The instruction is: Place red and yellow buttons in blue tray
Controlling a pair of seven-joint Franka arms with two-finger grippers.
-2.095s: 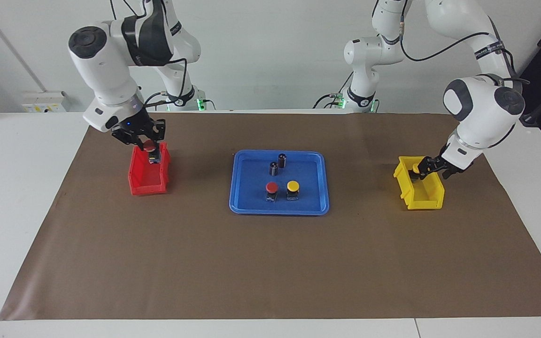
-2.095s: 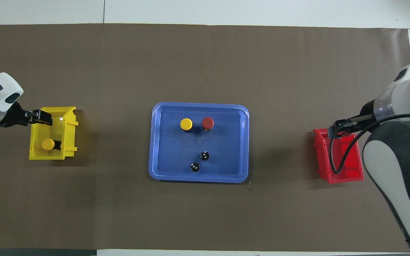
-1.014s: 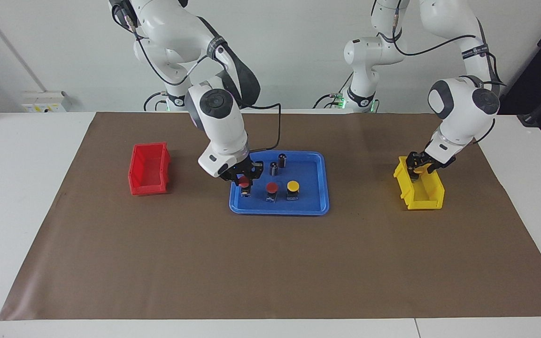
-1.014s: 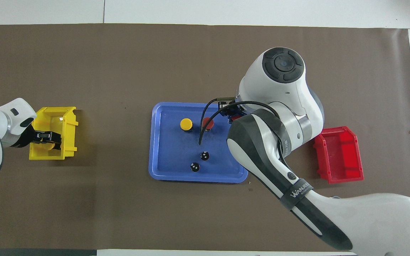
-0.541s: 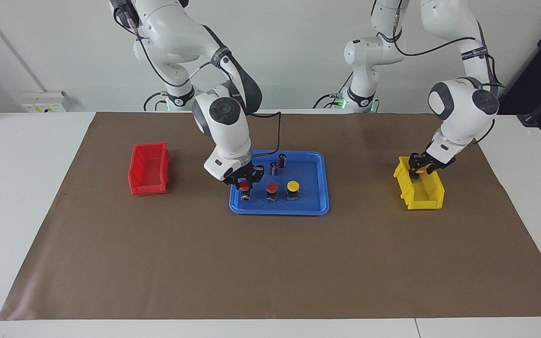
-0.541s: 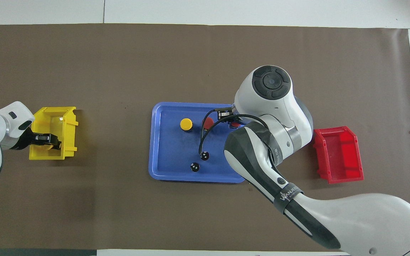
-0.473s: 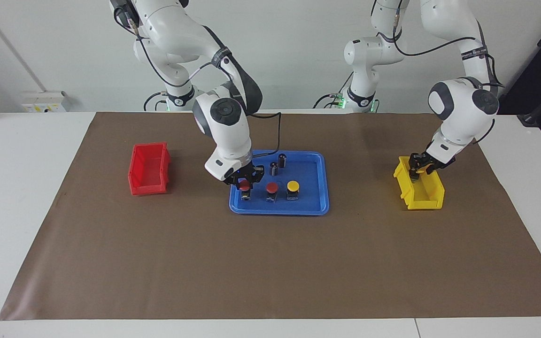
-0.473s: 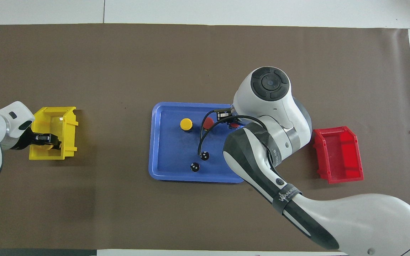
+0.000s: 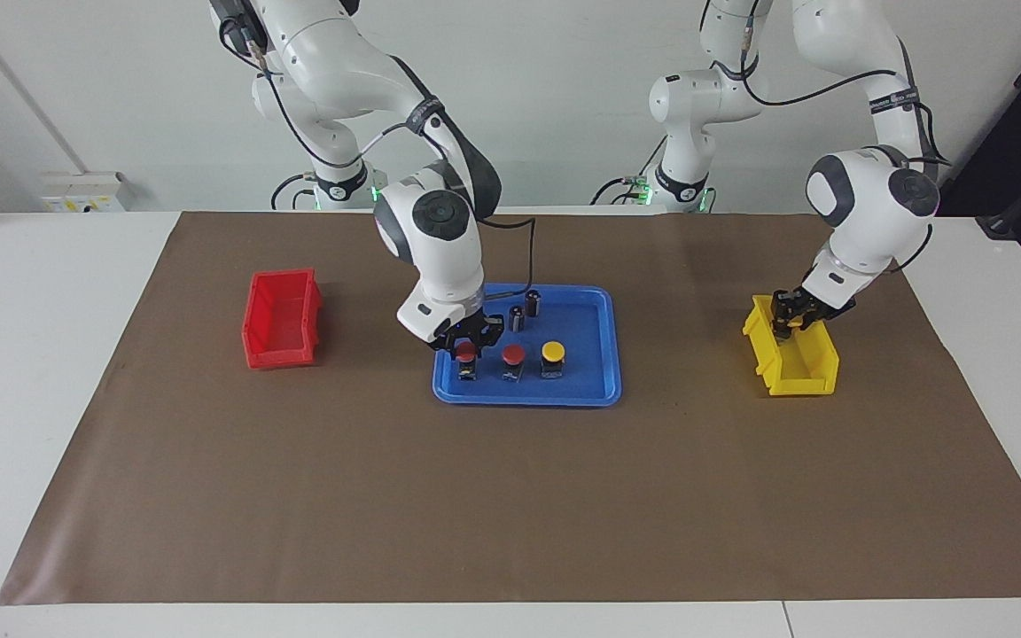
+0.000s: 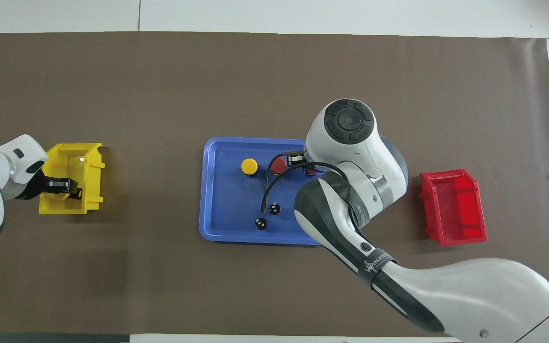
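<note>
Facing view: right gripper (image 9: 466, 341), having carried a red button (image 9: 466, 352) from the red bin (image 9: 280, 319) into the blue tray (image 9: 604, 390), is loosening; left gripper (image 9: 785, 321), now pinched together, is sitting in the yellow bin (image 9: 794, 372).

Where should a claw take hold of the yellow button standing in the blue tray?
Take the yellow button by its round cap, coming straight down: it stands upright on its black base in the blue tray. Squeeze along the nearer-to-farther line, probably, since a red button stands close beside it.
</note>
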